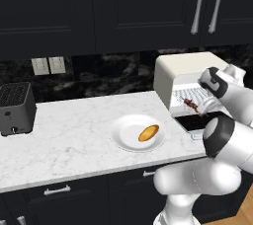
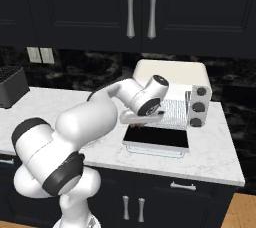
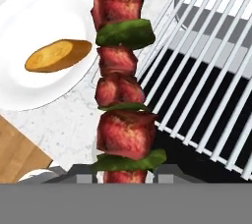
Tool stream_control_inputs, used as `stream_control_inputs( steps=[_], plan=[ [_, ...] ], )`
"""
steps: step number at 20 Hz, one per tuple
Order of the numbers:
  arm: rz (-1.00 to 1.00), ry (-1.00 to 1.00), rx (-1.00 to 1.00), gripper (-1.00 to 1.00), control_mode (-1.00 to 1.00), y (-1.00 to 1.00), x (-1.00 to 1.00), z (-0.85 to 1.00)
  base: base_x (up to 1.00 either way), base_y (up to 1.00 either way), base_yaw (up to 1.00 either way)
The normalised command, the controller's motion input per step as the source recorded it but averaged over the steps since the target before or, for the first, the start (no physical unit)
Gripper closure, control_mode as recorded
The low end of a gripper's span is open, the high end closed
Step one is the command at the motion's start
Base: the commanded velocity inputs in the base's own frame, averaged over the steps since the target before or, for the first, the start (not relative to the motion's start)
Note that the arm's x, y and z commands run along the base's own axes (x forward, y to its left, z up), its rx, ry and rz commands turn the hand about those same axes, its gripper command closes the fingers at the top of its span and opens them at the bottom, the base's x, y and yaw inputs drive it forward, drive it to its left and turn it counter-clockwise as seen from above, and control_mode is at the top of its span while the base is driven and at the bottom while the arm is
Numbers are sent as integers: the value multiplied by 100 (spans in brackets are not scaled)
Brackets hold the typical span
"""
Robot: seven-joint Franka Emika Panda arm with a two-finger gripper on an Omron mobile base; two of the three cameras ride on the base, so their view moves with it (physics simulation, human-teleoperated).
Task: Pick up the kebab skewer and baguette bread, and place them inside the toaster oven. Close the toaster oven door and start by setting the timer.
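In the hand view the kebab skewer (image 3: 118,85), red meat chunks with green pieces, rises from between my gripper's (image 3: 123,171) fingertips, and the gripper is shut on it. The skewer (image 1: 190,103) hangs at the mouth of the cream-white toaster oven (image 1: 183,66), beside its wire rack (image 3: 206,70). The toaster oven door (image 2: 156,139) lies folded down, open, on the counter. To the left of the oven the orange-yellow baguette bread (image 1: 148,132) rests on a white plate (image 1: 123,137).
A black slot toaster (image 1: 16,108) stands at the far left of the marble counter. The oven's round knobs (image 2: 199,107) sit on its right side. Dark cabinets hang above, and drawers run under the counter's front edge.
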Motion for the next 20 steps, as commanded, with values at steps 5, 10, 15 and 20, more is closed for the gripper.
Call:
stream_control_inputs(
  steps=[5,10,15,20],
  plan=[
    [0,-6,-5,100,-100,-11,25,-4,0,0,0],
    [0,-6,-5,100,-100,-40,13,-1,0,0,0],
    [0,-13,-4,100,-100,-20,-2,0,0,0,0],
    [0,-14,-3,100,-100,0,-2,15,0,0,0]
  ],
)
